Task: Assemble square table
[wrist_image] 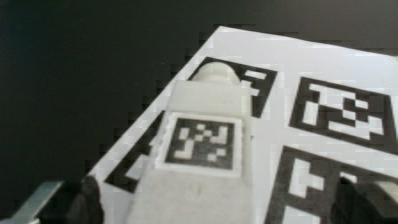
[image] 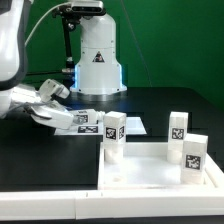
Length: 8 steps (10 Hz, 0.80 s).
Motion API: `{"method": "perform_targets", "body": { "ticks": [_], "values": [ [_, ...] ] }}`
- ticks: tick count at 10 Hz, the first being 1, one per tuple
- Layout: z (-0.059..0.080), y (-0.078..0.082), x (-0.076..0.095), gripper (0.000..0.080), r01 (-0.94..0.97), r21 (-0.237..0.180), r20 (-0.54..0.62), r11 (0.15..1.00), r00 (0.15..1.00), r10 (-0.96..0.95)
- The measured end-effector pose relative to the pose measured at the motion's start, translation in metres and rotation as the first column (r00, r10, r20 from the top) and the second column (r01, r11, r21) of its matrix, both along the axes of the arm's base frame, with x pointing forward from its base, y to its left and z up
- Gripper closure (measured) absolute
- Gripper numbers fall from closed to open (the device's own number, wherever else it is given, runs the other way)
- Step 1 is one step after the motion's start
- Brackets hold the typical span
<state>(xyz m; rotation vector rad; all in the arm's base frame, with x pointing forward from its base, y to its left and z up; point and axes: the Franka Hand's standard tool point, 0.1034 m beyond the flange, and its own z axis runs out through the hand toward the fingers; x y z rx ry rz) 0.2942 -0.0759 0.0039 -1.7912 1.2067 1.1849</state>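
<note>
Exterior view shows the gripper (image: 72, 118) low over the marker board (image: 128, 126), its jaws spread wide and gripping nothing, probably lined up to take the leg (wrist_image: 206, 150) lying there. Three more legs (image: 113, 136) stand upright on the square slab (image: 150, 176) toward the front, likely already seated in its corner sockets. The arm hides the near end of the lying leg in that view, and the wrist view cuts off its lower end.

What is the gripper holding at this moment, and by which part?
Nothing is held. The gripper is open above a white leg lying on the marker board, its fingers not yet closed on it.
</note>
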Motion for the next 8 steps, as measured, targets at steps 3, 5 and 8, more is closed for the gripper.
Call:
{"method": "perform_targets", "body": {
  "ticks": [3, 5, 8],
  "values": [
    [-0.001, 0.004, 0.002, 0.0274, -0.005, -0.006, -0.010, 1.000, 1.000, 0.005],
    [-0.001, 0.004, 0.002, 0.0412, -0.005, -0.006, -0.010, 1.000, 1.000, 0.005],
    [0.012, -0.002, 0.023, 0.0515, -0.025, -0.020, 0.034, 0.999, 0.999, 0.026]
  ]
}}
